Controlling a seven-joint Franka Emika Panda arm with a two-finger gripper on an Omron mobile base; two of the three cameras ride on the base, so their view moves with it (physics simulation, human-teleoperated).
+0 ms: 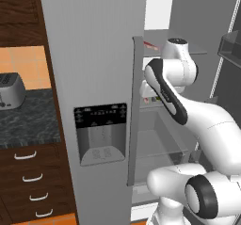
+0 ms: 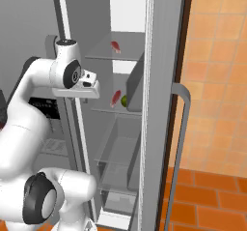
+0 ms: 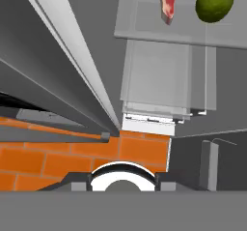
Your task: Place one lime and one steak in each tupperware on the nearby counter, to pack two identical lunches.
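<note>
Hand view, steak [image 3: 169,2] and lime [image 3: 214,2] side by side on fridge shelf [image 3: 144,29], finger spread unclear.

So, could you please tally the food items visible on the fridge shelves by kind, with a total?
Thin red-pink steak slabs: 2, one on the upper shelf and one on the shelf below
Small round green lime: 1, beside the lower steak
Total: 3
</note>
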